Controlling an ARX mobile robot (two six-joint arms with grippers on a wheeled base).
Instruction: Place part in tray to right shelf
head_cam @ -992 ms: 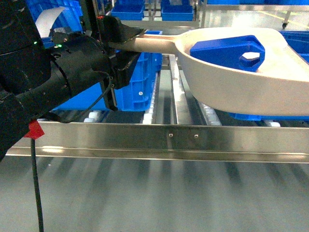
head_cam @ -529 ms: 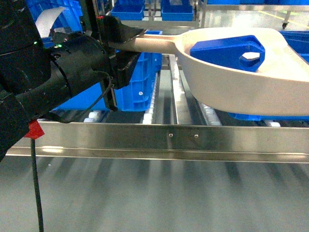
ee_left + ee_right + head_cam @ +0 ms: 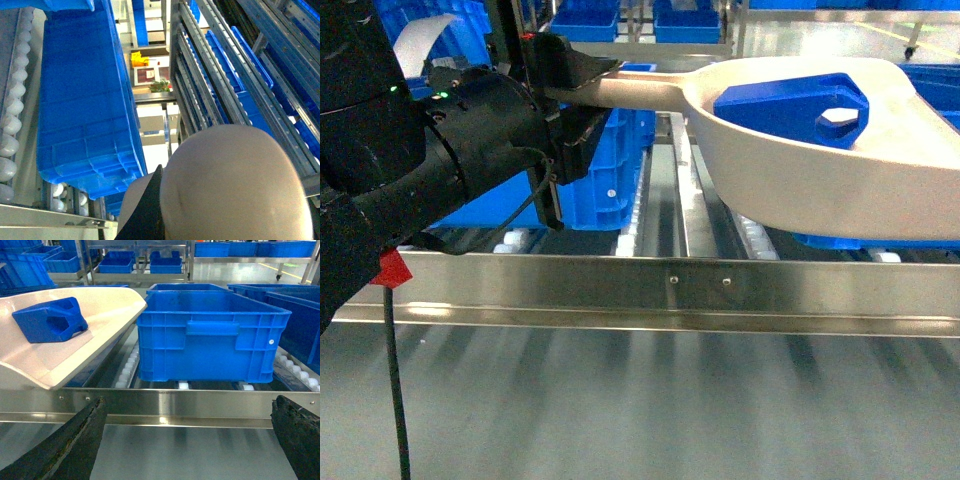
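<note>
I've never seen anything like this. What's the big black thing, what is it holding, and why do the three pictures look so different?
The black thing is the robot's left arm; its left gripper clamps the handle of a beige tray. A blue part lies in the tray, held above the steel right shelf. One picture looks forward from the robot's head. The other two come from cameras on its wrists: the left sees the tray's underside, the right shows a blue crate on the shelf rollers and the open right gripper, holding nothing.
</note>
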